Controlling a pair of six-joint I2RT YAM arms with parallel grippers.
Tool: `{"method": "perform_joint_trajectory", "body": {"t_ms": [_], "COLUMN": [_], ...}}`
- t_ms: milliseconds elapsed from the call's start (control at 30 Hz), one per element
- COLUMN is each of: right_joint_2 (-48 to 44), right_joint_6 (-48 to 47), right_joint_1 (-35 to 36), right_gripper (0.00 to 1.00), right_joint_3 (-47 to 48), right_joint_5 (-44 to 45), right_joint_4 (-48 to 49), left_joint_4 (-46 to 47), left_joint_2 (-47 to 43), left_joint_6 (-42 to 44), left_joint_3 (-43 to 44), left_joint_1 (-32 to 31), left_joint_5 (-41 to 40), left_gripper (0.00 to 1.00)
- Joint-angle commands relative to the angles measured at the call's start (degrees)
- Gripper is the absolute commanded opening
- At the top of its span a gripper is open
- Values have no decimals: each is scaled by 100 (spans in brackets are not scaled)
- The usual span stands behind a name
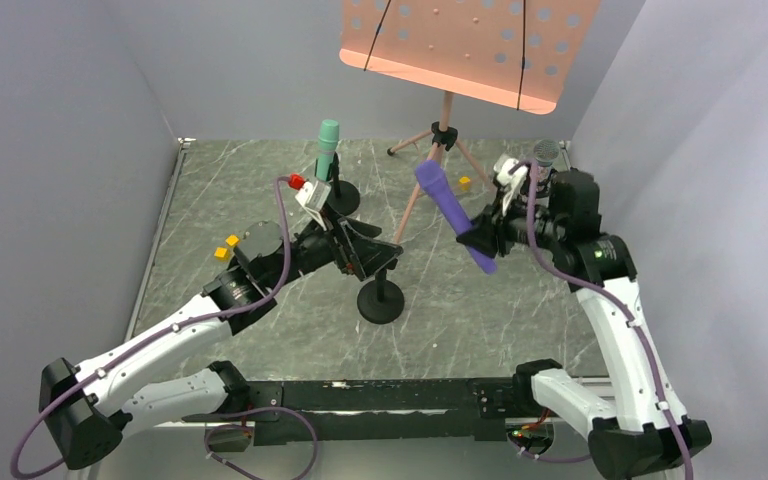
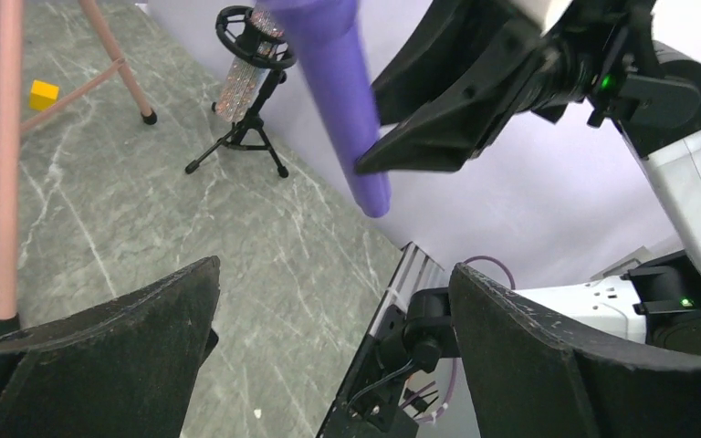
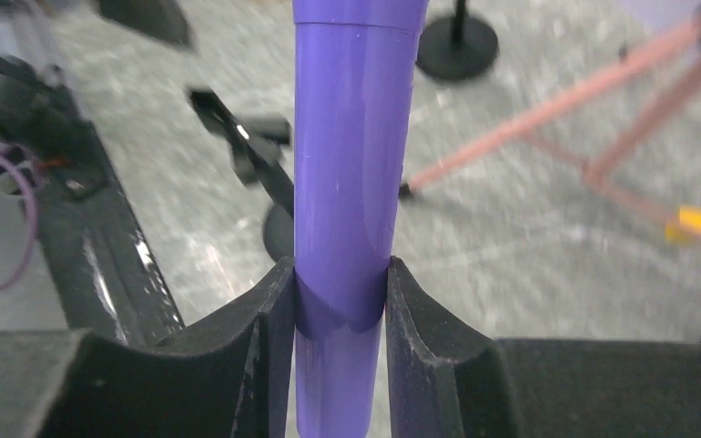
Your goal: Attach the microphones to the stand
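My right gripper (image 1: 484, 236) is shut on the purple microphone (image 1: 452, 212) and holds it tilted in the air right of centre; in the right wrist view the fingers (image 3: 265, 338) clamp its lower shaft (image 3: 347, 182). My left gripper (image 1: 365, 255) is open and empty just above the empty black stand (image 1: 381, 300); its jaws stand wide apart (image 2: 333, 347). The mint green microphone (image 1: 328, 148) stands upright in a round-based stand (image 1: 344, 198) at the back. The glittery silver-pink microphone (image 1: 544, 155) sits in a small tripod stand at the back right, also in the left wrist view (image 2: 242, 73).
A pink music stand (image 1: 470, 45) on a tripod (image 1: 442, 140) stands at the back centre; its legs (image 3: 557, 109) reach toward the middle. Small yellow cubes lie at the left (image 1: 227, 245) and by the tripod (image 1: 465, 183). Grey walls close in the table.
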Motion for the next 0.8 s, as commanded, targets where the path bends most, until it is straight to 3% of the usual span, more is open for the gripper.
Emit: {"method": "perform_joint_trajectory", "body": {"t_ms": [0, 133, 367, 600, 767], "right_joint_2": [598, 866, 920, 848, 843], "right_joint_6": [623, 1374, 1177, 909, 918], "right_joint_1": [194, 706, 994, 1090, 1101], "right_gripper": [0, 0, 0, 0, 0], "right_joint_3": [834, 935, 896, 697, 737], "right_joint_5": [-1859, -2275, -2247, -2304, -2370], "right_joint_4": [751, 1453, 1268, 1220, 1219], "left_joint_4": [936, 1683, 2591, 2160, 2101], "left_joint_2": [248, 677, 1003, 1017, 1012], "left_joint_6": [-258, -51, 65, 114, -18], "left_joint_3": [92, 225, 299, 642, 753], "left_joint_1": [-131, -399, -538, -459, -317], "left_joint_5": [-213, -608, -903, -656, -282], "left_gripper": [99, 99, 93, 75, 57]}}
